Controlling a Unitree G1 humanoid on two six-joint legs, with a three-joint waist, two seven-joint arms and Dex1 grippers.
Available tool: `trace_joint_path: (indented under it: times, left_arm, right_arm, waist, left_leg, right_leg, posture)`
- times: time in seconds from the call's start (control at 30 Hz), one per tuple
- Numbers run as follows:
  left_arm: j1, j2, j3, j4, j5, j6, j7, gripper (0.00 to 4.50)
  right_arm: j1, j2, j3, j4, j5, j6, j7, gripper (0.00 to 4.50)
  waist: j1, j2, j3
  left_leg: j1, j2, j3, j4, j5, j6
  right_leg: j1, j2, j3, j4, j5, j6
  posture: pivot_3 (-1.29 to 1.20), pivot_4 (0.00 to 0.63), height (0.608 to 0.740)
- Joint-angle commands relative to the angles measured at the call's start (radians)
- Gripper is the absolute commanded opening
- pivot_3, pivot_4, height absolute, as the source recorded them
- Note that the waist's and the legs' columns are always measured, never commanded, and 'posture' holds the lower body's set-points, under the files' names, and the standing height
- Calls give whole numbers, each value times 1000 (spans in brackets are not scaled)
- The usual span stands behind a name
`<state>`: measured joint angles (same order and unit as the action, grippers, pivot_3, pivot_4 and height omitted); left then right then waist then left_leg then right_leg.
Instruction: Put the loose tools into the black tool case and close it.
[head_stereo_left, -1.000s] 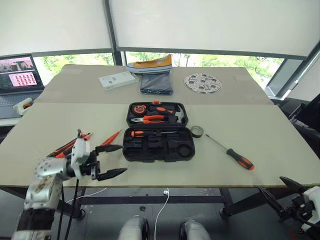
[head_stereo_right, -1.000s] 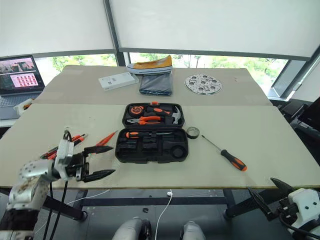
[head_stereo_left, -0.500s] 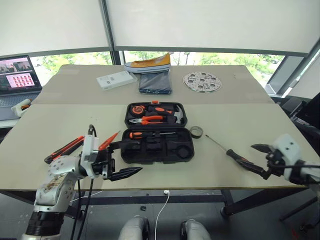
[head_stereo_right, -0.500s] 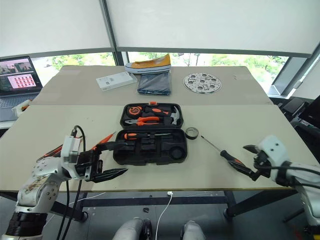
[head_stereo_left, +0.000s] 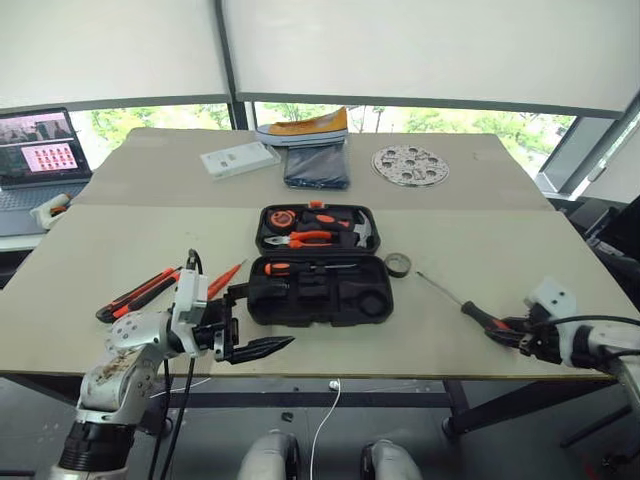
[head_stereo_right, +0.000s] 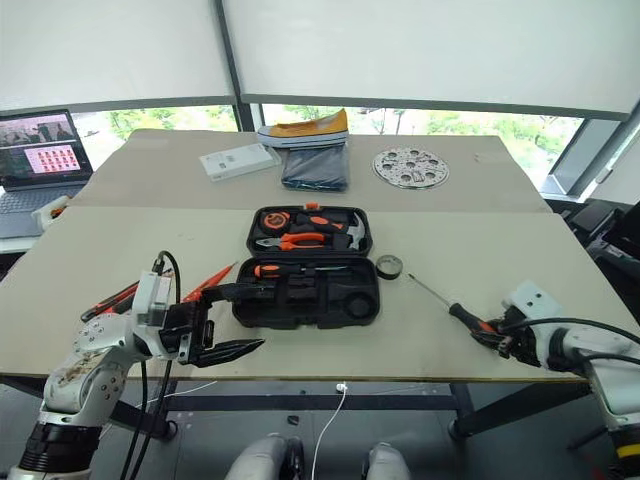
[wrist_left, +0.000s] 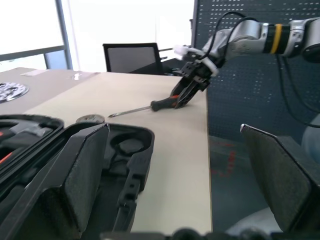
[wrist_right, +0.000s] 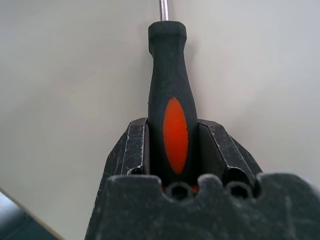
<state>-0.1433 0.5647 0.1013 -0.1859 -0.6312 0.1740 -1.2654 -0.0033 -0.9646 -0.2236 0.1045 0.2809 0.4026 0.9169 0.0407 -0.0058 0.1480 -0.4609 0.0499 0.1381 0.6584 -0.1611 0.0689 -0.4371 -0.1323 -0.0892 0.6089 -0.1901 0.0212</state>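
Note:
The black tool case (head_stereo_left: 378, 300) lies open at the table's middle, with pliers, a hammer and a tape measure in its far half and one screwdriver (head_stereo_left: 300, 267) in the near half. To its left on the table lie slim orange-and-black tools (head_stereo_left: 140, 293) and a small orange screwdriver (head_stereo_left: 226, 279). A black tape roll (head_stereo_left: 397, 264) sits by the case's right edge. My right gripper (head_stereo_left: 508, 332) is shut on the handle of a long screwdriver (wrist_right: 173, 107) that lies on the table at the right. My left gripper (head_stereo_left: 267, 316) hovers open and empty at the case's near left corner.
At the table's back are a white box (head_stereo_left: 237, 159), a dark folded cloth (head_stereo_left: 315, 167) with a shoe (head_stereo_left: 300, 129) on it, and a round perforated metal disc (head_stereo_left: 410, 165). A laptop (head_stereo_left: 40, 150) stands far left. The right gripper works close to the table's front edge.
My right gripper rose from below the table's edge, reached the long screwdriver's handle and closed on it. My left gripper shifted right toward the case, then held still, open.

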Motion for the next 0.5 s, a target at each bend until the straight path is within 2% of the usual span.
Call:
trace_joint_path:
  times: [0.03, 0.1, 0.2, 0.27, 0.37, 0.5]
  left_arm:
    - [11, -7, 36, -41, -15, -26, 37, 4500]
    - [28, -12, 52, -51, -13, -31, 62, 4500]
    - [56, -18, 78, -64, -10, -37, 107, 4500]
    - [80, -25, 104, -60, 4, -57, 144, 4500]
    - [106, -25, 135, -40, 24, -84, 182, 4500]
    - [135, -12, 157, -28, 35, -96, 197, 4500]
  right_arm:
    - [48, 31, -169, -27, 38, -199, 13, 1011]
    - [33, 47, -195, -58, 67, -294, 56, 1011]
    - [-45, 48, -138, -131, 120, -333, 161, 1011]
    - [-220, 43, 34, -141, 43, -299, 210, 1011]
    - [-489, 98, 252, -73, -79, -253, 250, 1011]
    - [-751, 215, 444, 106, -208, -250, 293, 1011]
  waist:
    - [-1, 0, 0]
    - [-6, 0, 0]
    - [-31, 0, 0]
    - [-45, 0, 1]
    - [-60, -1, 3]
    - [-53, -1, 5]
  left_leg:
    - [0, 0, 0, 0, 0, 0]
    - [0, 0, 0, 0, 0, 0]
    - [0, 1, 0, 0, 0, 0]
    - [1, 2, -1, 0, 0, 0]
    - [3, 2, -4, 0, 0, 0]
    - [3, 2, -3, -1, -1, -1]
  right_leg:
    - [0, 0, 0, 0, 0, 0]
    - [0, 0, 0, 0, 0, 0]
    - [1, 1, 1, 2, 0, 0]
    - [1, 3, 0, 3, 0, 0]
    - [-1, 2, -1, 3, 1, -1]
    - [-8, 1, -3, 2, 2, -3]
  posture:
    - [0, 150, 740]
    - [0, 150, 740]
    - [0, 150, 740]
    - [0, 150, 740]
    - [0, 150, 740]
    - [0, 150, 740]
